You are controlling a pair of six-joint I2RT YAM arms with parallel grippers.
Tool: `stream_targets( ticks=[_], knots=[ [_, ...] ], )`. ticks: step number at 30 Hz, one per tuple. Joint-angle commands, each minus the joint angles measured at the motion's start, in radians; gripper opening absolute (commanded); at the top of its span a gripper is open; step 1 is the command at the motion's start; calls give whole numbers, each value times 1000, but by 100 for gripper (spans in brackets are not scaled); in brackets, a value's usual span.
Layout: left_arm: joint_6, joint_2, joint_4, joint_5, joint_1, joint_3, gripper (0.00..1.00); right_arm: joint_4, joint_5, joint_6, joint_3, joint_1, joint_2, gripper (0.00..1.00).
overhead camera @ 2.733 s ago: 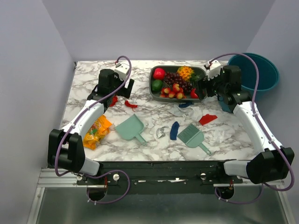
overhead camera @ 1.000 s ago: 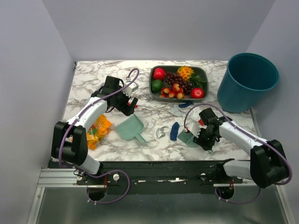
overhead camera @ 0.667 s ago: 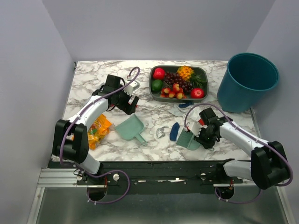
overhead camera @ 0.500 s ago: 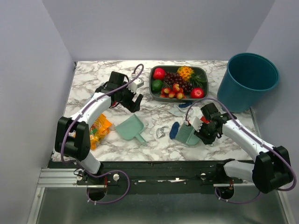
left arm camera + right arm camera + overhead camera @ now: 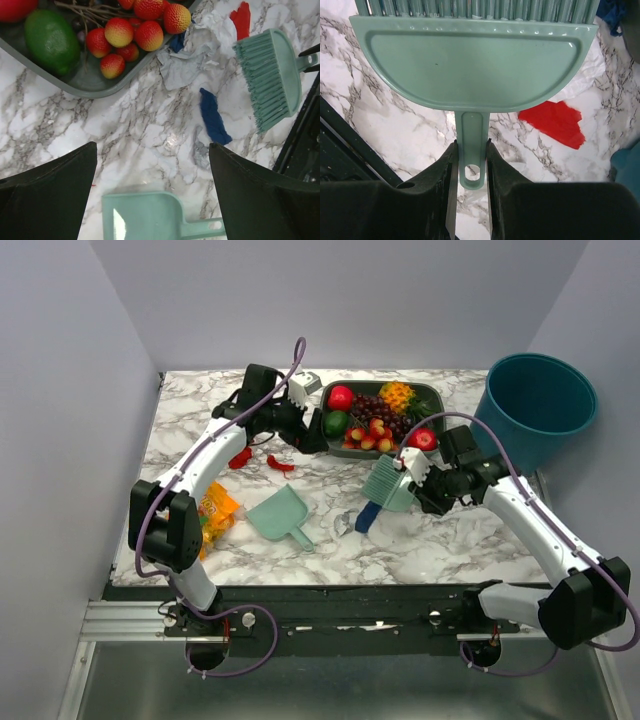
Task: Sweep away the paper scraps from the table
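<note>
My right gripper (image 5: 418,480) (image 5: 471,145) is shut on the handle of a mint-green brush (image 5: 385,484) (image 5: 470,70), held above the table (image 5: 180,420) with its bristles toward the fruit tray. Paper scraps lie around: a dark blue one (image 5: 367,518) (image 5: 214,116), a grey one (image 5: 345,524), white paper (image 5: 192,60), and red ones (image 5: 240,457) (image 5: 280,464) (image 5: 552,122). My left gripper (image 5: 308,436) (image 5: 152,150) hangs open beside the tray, above bare marble. A mint dustpan (image 5: 283,517) (image 5: 150,217) lies flat below it.
A grey tray (image 5: 432,395) (image 5: 85,90) of toy fruit stands at the back centre. A teal bin (image 5: 540,410) stands at the back right. An orange snack bag (image 5: 210,520) lies near the left front, by the left arm.
My right gripper has lifted the brush off the table and carried it back and left toward the tray. My left arm has swung right toward the tray, still open.
</note>
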Motion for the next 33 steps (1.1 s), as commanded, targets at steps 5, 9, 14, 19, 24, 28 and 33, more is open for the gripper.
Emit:
stream_targets(
  ticks=[5,9,14,19,24,28,33],
  knots=[
    [-143,-1,53,170,0,-60,99,75,-81,-34,74,18,30,1],
    [-143,24,64,229,-9,-46,99,106,-79,-43,124,52,81,1],
    [-189,76,84,327,-10,2,99,142,-55,-51,230,112,186,1],
    [-212,142,81,350,-10,44,99,159,-42,-49,337,170,272,1],
    [-216,156,93,365,-10,50,99,159,-35,-51,413,212,341,1],
    [-221,166,86,364,-10,58,98,169,-32,-43,427,242,355,1],
    [-213,168,80,365,-9,62,97,175,-24,-34,413,253,354,1]
  ],
)
